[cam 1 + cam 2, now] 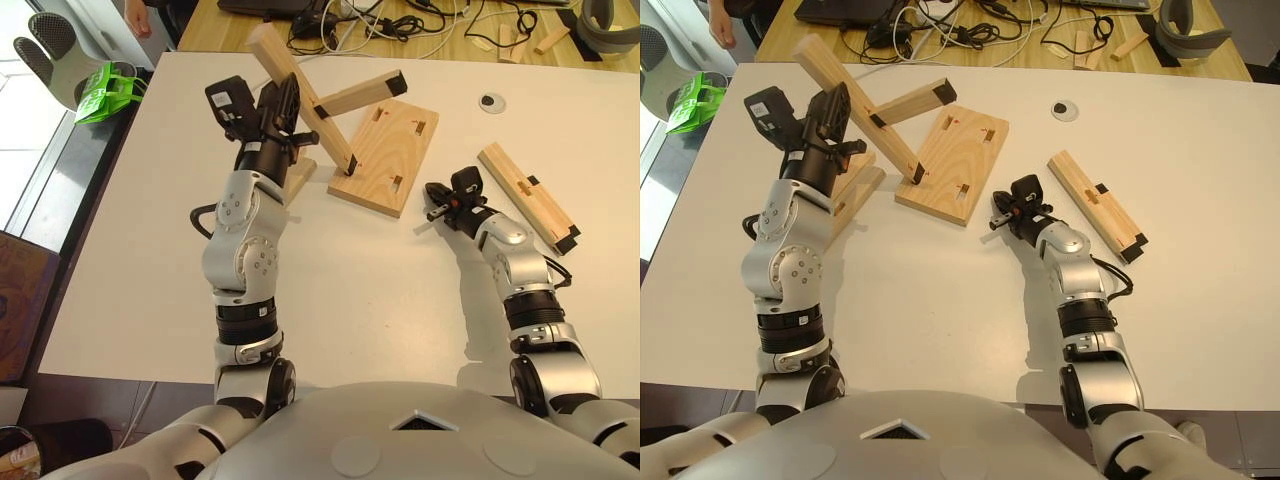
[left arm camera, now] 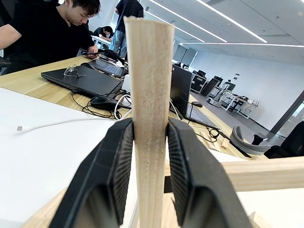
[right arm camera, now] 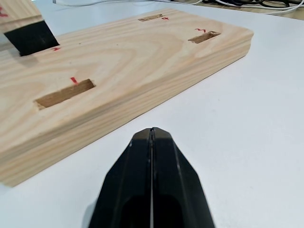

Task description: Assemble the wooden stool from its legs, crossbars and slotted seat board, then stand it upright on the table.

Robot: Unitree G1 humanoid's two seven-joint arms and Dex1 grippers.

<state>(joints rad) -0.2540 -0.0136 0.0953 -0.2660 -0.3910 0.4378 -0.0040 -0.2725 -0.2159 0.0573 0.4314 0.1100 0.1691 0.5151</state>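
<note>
Left wrist view: what is the left gripper (image 2: 149,128) doing?
— It is grasping a wooden leg (image 2: 148,61), both ribbed fingers (image 2: 116,161) pressing on the leg's opposite faces. A crossbar (image 2: 266,173) is sticking out sideways from that leg.
Where is that assembly sitting over the table (image 1: 350,300)?
— It is being held at a slant above the table's far left part. The leg's black-tipped lower end is resting on the slotted seat board (image 1: 390,150), at the edge nearest the left arm. Whether it is entering a slot, I am not managing to tell.
And the board itself?
— It is lying flat near the table's middle, slots facing up.
What is the right gripper (image 3: 152,135) doing?
— Its fingers are pressing together, clenching nothing. It is sitting low over bare table, just beside the board's near right corner, apart from the wood.
Are other parts lying about?
— A notched wooden bar (image 1: 527,197) is lying flat to the right of the right gripper, well apart from the board. Another wooden part (image 1: 858,180) is lying beneath the left forearm, partly hidden. A round grommet (image 1: 491,101) is sitting in the tabletop beyond the bar.
</note>
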